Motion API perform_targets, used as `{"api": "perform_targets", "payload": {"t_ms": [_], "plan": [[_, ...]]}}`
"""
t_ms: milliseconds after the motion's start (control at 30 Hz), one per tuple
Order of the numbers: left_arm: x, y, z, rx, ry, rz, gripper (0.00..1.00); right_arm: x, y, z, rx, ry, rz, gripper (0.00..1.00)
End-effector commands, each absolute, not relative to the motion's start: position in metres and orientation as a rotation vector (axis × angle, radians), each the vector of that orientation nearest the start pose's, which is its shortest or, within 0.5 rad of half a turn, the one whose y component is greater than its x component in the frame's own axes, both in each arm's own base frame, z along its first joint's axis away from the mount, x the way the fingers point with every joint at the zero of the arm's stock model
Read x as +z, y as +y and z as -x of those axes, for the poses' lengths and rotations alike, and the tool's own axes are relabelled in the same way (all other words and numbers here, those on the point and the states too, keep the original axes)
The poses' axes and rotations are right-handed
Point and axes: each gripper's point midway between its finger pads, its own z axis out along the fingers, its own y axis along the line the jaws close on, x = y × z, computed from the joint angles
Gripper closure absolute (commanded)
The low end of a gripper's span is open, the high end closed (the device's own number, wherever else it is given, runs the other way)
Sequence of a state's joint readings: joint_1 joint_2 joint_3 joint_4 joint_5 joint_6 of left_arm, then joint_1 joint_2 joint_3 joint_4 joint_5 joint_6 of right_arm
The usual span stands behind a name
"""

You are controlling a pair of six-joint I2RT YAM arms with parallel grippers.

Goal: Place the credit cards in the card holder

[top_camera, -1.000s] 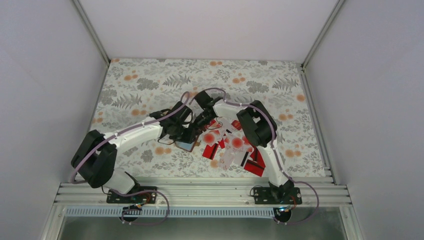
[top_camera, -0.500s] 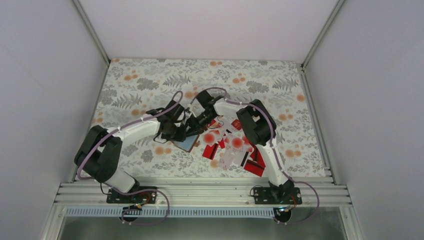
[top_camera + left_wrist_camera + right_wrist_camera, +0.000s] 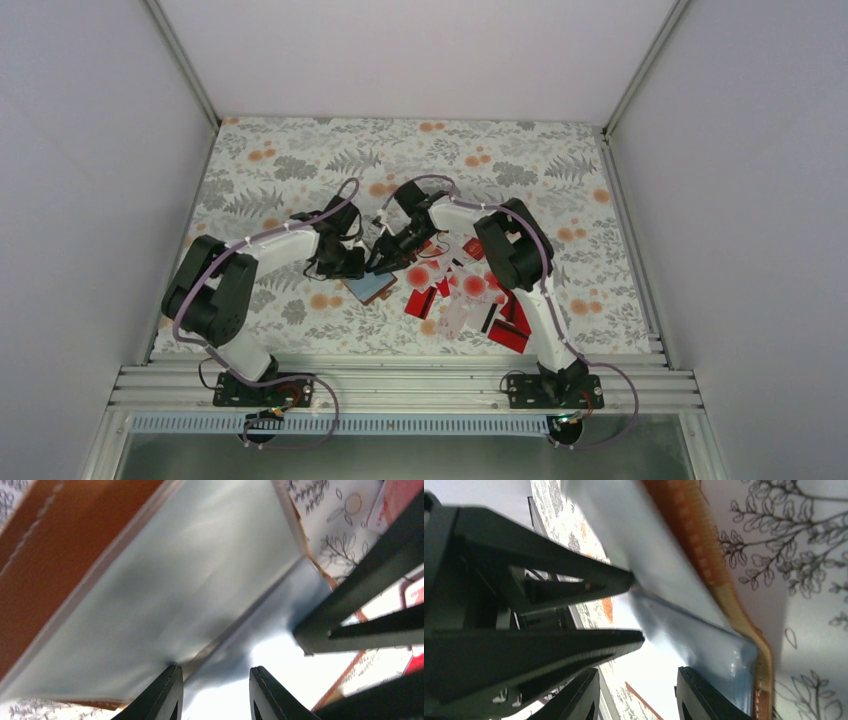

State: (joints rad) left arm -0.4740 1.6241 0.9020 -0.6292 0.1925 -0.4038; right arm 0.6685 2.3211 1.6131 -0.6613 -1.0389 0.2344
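One open card holder (image 3: 369,287), pockets up, long axis diagonal

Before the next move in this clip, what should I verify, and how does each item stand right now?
1. Card holder lies open with its blue-grey pockets up: ok.
2. Left hand is at the pocket edge with its fingers apart: ok.
3. Right hand carries a card: not ok; none shows between its fingers.
4. The hands are clear of each other: cannot tell; they crowd the same pocket.
5. Credit cards are in the holder: not ok; they lie piled on the table beside it.
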Motion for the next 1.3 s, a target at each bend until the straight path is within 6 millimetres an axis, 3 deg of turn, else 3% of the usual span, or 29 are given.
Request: {"api": "perform_targets", "payload": {"t_ms": [0,467,600,800,933,1133,1267], "plan": [[0.017,-0.171,-0.282,-0.388,2.970,-0.146,0.65,0.021,0.384,-0.259,1.484,2.985,0.796,0.60],[-0.001,-0.159,-0.274,-0.391,3.014,-0.085,0.65,0.016,0.363,-0.268,1.173,3.068,0.695,0.61],[-0.002,-0.160,-0.274,-0.409,3.018,-0.088,0.65,0.020,0.358,-0.265,1.160,3.071,0.677,0.61],[-0.004,-0.159,-0.258,-0.447,3.048,0.012,0.65,0.060,0.367,-0.254,1.307,2.976,0.740,0.62],[-0.011,-0.155,-0.246,-0.414,3.086,0.093,0.68,0.073,0.368,-0.241,1.366,2.989,0.700,0.62],[-0.008,-0.151,-0.236,-0.294,3.117,0.200,0.70,0.085,0.368,-0.235,1.302,3.038,0.585,0.63],[-0.010,-0.154,-0.229,-0.280,3.132,0.278,0.71,0.093,0.359,-0.239,1.205,3.080,0.408,0.61]]}}
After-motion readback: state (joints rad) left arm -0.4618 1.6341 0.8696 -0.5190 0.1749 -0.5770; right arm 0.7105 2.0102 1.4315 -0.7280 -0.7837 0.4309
